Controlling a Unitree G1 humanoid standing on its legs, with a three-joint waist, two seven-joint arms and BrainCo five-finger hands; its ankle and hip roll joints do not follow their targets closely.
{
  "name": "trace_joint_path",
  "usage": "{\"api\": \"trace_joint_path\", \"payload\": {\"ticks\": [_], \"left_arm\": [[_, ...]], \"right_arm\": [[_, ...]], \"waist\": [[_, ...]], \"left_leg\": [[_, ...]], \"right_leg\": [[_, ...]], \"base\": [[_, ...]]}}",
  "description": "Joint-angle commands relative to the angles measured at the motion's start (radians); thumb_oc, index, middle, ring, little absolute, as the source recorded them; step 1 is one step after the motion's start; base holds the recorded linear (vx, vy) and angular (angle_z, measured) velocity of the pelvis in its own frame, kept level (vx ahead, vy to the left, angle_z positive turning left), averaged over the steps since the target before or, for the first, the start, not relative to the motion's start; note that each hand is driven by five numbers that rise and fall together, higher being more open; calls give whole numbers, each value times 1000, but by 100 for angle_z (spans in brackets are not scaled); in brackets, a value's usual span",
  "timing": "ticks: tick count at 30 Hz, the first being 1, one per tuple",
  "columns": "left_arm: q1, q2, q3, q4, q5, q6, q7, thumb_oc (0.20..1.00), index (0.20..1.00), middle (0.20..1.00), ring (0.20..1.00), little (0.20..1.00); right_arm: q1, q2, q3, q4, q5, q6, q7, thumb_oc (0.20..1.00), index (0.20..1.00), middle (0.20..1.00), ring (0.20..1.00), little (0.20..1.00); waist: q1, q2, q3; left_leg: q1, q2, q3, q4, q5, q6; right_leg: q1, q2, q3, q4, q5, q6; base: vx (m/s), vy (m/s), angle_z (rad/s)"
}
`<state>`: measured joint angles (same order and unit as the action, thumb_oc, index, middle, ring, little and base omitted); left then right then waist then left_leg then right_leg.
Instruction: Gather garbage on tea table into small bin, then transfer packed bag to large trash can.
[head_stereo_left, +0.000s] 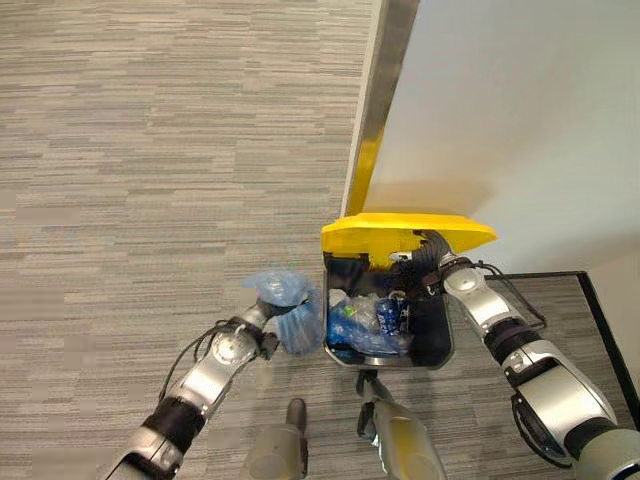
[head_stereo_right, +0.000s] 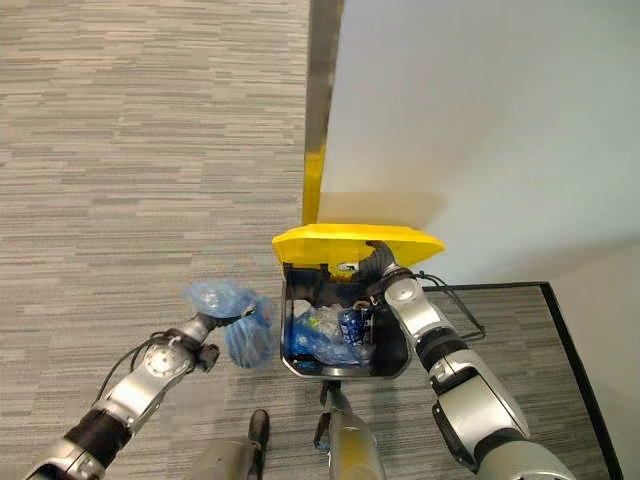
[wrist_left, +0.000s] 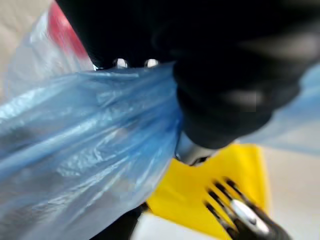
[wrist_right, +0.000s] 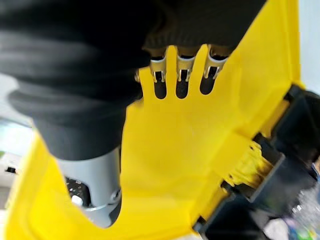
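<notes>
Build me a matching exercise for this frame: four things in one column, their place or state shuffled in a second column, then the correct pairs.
Things:
1. blue plastic bag
2. yellow lid
3. large trash can
4. right hand

Place or state:
A. open, with rubbish already inside
B. fingers flat against the lid's underside
C. gripped in the left hand, beside the can
D. raised, tipped back toward the wall

Pairs: 1-C, 2-D, 3-A, 4-B

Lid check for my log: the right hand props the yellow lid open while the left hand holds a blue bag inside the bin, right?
Not quite. The left hand holds the blue bag beside the bin, outside it, per the left eye view. The right hand does prop the yellow lid open.
</notes>
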<state>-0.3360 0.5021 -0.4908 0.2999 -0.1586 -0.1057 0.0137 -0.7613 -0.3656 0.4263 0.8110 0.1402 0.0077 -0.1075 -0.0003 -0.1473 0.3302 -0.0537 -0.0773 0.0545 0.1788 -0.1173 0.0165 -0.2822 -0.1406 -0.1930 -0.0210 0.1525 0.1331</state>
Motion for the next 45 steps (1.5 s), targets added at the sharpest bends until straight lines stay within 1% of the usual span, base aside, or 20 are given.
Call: {"api": "trace_joint_path", "payload": {"ticks": [1, 5, 6, 9, 12, 13, 14, 16, 17, 18, 21, 22, 23, 28, 32, 37, 41, 43, 44, 45], "left_arm": [[-41, 3, -17, -80, -13, -92, 15, 200, 200, 200, 200, 200], [-137, -14, -64, -38, 24, -89, 43, 200, 200, 200, 200, 200], [-202, -26, -90, 34, 58, -75, 74, 200, 200, 200, 200, 200], [-295, -47, -126, 178, 103, -51, 113, 200, 200, 200, 200, 200], [-363, -67, -163, 277, 151, -33, 138, 200, 200, 200, 200, 200], [-365, -69, -163, 279, 151, -34, 138, 200, 200, 200, 200, 200], [-417, -88, -192, 362, 187, -28, 154, 200, 200, 200, 200, 200], [-419, -88, -192, 363, 187, -28, 154, 200, 200, 200, 200, 200], [-472, -126, -207, 502, 227, 1, 168, 834, 834, 834, 834, 834], [-485, -136, -213, 537, 241, 11, 169, 1000, 1000, 1000, 1000, 1000], [-495, -151, -220, 590, 282, 30, 159, 1000, 1000, 1000, 1000, 1000], [-495, -151, -220, 590, 282, 30, 159, 1000, 1000, 1000, 1000, 1000], [-479, -135, -210, 582, 304, 32, 152, 1000, 1000, 1000, 1000, 1000], [-441, -118, -169, 558, 292, 30, 167, 1000, 1000, 1000, 1000, 1000], [-387, -102, -120, 482, 247, 16, 172, 1000, 1000, 1000, 1000, 1000], [-152, -54, 27, 289, 144, -9, 146, 1000, 1000, 1000, 1000, 1000], [48, -9, 159, 210, 92, -13, 99, 1000, 1000, 1000, 1000, 1000], [142, 18, 230, 192, 77, -12, 81, 1000, 1000, 1000, 1000, 1000], [231, 21, 314, 180, 49, -18, 80, 1000, 1000, 1000, 1000, 1000], [322, 18, 407, 172, 31, -17, 76, 1000, 1000, 1000, 1000, 1000]], "right_arm": [[-121, -46, 48, -44, 39, -54, -46, 1000, 1000, 1000, 1000, 1000], [-169, -56, 72, -45, 40, -54, -48, 1000, 1000, 1000, 1000, 1000], [-198, -52, 89, -43, 42, -54, -52, 1000, 1000, 1000, 1000, 1000], [-257, -52, 122, -38, 47, -50, -62, 1000, 1000, 1000, 1000, 1000], [-303, -45, 156, -51, 52, -46, -67, 1000, 1000, 1000, 1000, 1000], [-304, -46, 156, -50, 53, -45, -67, 1000, 1000, 1000, 1000, 1000], [-331, -40, 180, -60, 61, -52, -75, 1000, 1000, 1000, 1000, 1000], [-332, -40, 180, -60, 62, -52, -75, 1000, 1000, 1000, 1000, 1000], [-363, -35, 204, -86, 73, -60, -84, 1000, 1000, 1000, 1000, 1000], [-362, -35, 208, -105, 77, -64, -86, 1000, 1000, 1000, 1000, 1000], [-344, -32, 210, -162, 89, -72, -89, 1000, 1000, 1000, 1000, 1000], [-344, -32, 210, -162, 89, -72, -90, 1000, 1000, 1000, 1000, 1000], [-311, -33, 215, -214, 87, -77, -82, 1000, 1000, 1000, 1000, 1000], [-256, -26, 206, -237, 85, -85, -73, 1000, 1000, 1000, 1000, 1000], [-193, -23, 173, -250, 84, -93, -70, 1000, 1000, 1000, 1000, 1000], [3, -59, 65, -352, 54, -89, -44, 1000, 1000, 1000, 1000, 1000], [165, -64, -22, -422, 28, -83, -15, 1000, 1000, 1000, 1000, 1000], [245, -62, -66, -452, 17, -81, 6, 1000, 1000, 1000, 1000, 1000], [341, -52, -115, -481, 11, -85, 22, 1000, 1000, 1000, 1000, 1000], [431, -50, -168, -498, 1, -84, 41, 1000, 1000, 1000, 1000, 1000]], "waist": [[4, 9, -23], [-10, 12, -7], [-18, 16, 10], [-29, 19, 38], [-42, 21, 68], [-42, 22, 67], [-48, 32, 88], [-51, 27, 87], [-68, 41, 107], [-77, 45, 111], [-99, 55, 121], [-99, 55, 120], [-108, 63, 118], [-111, 66, 114], [-104, 61, 100], [-80, 36, 55], [-57, 17, 34], [-49, -1, 26], [-33, -4, 27], [-24, -7, 15]], "left_leg": [[53, -51, 22, 54, -186, 24], [34, -52, 31, 65, -186, 25], [9, -54, 41, 81, -184, 26], [-37, -49, 59, 111, -181, 27], [-83, -47, 77, 148, -185, 29], [-87, -47, 78, 151, -186, 29], [-113, -43, 88, 170, -194, 31], [-117, -49, 88, 167, -188, 32], [-151, -44, 92, 187, -193, 31], [-159, -43, 91, 186, -192, 31], [-176, -45, 90, 193, -196, 33], [-177, -45, 89, 194, -196, 33], [-175, -42, 91, 187, -197, 34], [-168, -43, 89, 185, -200, 35], [-147, -45, 81, 178, -200, 34], [-92, -37, 65, 190, -220, 34], [-50, -38, 63, 192, -231, 40], [-40, -53, 60, 190, -226, 48], [-33, -61, 60, 205, -232, 56], [-13, -68, 63, 183, -217, 57]], "right_leg": [[-79, 22, 16, 9, 77, 48], [-99, 21, 26, 20, 78, 49], [-120, 21, 26, 33, 76, 49], [-160, 16, 19, 55, 65, 47], [-200, 10, 27, 76, 57, 44], [-202, 10, 28, 77, 57, 44], [-224, 15, 31, 88, 53, 41], [-227, 10, 32, 87, 56, 42], [-258, 11, 34, 99, 55, 36], [-269, 10, 37, 101, 56, 36], [-288, 13, 46, 106, 60, 32], [-289, 13, 46, 106, 60, 32], [-295, 18, 47, 105, 63, 31], [-289, 23, 55, 103, 68, 31], [-266, 26, 58, 96, 68, 33], [-195, 23, 59, 81, 68, 35], [-143, 24, 60, 59, 79, 40], [-126, 15, 62, 44, 98, 51], [-104, 16, 55, 32, 117, 67], [-92, 8, 37, 27, 129, 84]], "base": [[-55, 1, -18], [-61, 1, -8], [-119, -2, -12], [-113, -1, -18], [-69, 6, -23], [-40, 21, -17], [-34, 12, -17], [-29, 15, -25], [1, 26, -19], [17, 37, -8], [28, 27, 0], [77, 51, 1], [75, 28, -3], [48, 13, -6], [5, -7, 3], [7, -35, 14], [-28, -5, 5], [-105, 26, 2], [-111, 59, 6], [-111, 63, 5]]}}
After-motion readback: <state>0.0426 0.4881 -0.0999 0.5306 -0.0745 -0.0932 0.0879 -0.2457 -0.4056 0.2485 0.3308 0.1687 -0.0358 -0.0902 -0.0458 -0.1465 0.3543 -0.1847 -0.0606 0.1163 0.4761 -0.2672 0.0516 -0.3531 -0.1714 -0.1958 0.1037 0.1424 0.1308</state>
